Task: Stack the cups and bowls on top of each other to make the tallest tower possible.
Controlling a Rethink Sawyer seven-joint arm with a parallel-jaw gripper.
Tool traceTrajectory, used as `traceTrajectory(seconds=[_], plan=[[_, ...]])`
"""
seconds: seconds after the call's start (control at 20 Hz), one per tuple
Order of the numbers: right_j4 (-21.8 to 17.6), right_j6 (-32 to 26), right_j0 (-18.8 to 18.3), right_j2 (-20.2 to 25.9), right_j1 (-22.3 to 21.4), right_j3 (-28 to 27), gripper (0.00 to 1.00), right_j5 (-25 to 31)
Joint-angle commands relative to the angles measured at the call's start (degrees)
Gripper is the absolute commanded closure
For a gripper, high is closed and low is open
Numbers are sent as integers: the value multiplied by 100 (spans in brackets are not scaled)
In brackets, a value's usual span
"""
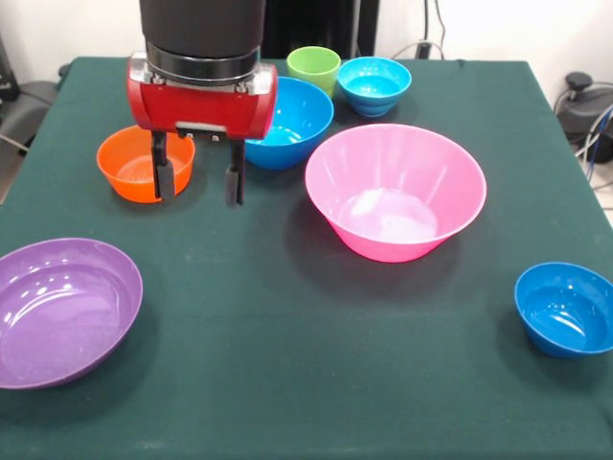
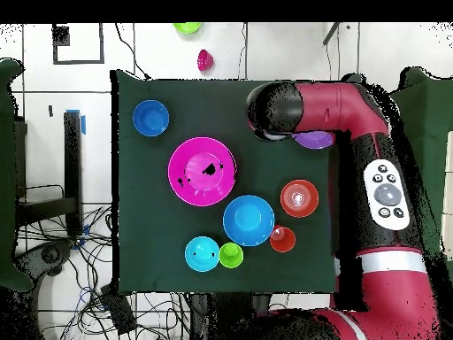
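Front view shows the gripper (image 1: 198,180) hanging above the green table (image 1: 287,364), its two dark fingers (image 1: 165,174) spread apart with nothing between them. One finger overlaps the orange bowl (image 1: 129,165) in this view; whether it touches the bowl cannot be told. The other finger hangs over bare cloth between the orange bowl and the big blue bowl (image 1: 297,120).

The pink bowl (image 1: 395,192) stands upright near the middle of the table, just beside the big blue bowl. Behind the big blue bowl stand the green cup (image 1: 314,67) and a light blue bowl (image 1: 374,84), close together. The purple bowl (image 1: 65,309) sits at the near left corner, well apart from the rest. A small dark blue bowl (image 1: 567,309) sits alone at the near right edge. All are upright and none is stacked on another.

Overhead, the arm (image 2: 354,115) reaches across the table (image 2: 142,248) and covers most of the purple bowl (image 2: 314,140). The pink bowl (image 2: 203,170) lies near the centre, with the big blue bowl (image 2: 249,220) just beside it. The light blue bowl (image 2: 202,253) and green cup (image 2: 231,255) touch or nearly touch. The orange bowl (image 2: 299,197) is empty. A small red bowl (image 2: 282,239) sits next to the big blue one. The dark blue bowl (image 2: 150,118) is off in a corner. Off the table, on the floor, lie a lime thing (image 2: 187,27) and a pink one (image 2: 204,60).
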Motion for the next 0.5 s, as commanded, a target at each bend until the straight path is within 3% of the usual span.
traceTrajectory(seconds=[0.05, 0.5], plan=[[-356, -880, 294, 258, 335, 169, 0, -432], [-18, -475, 222, 179, 227, 740, 0, -630]])
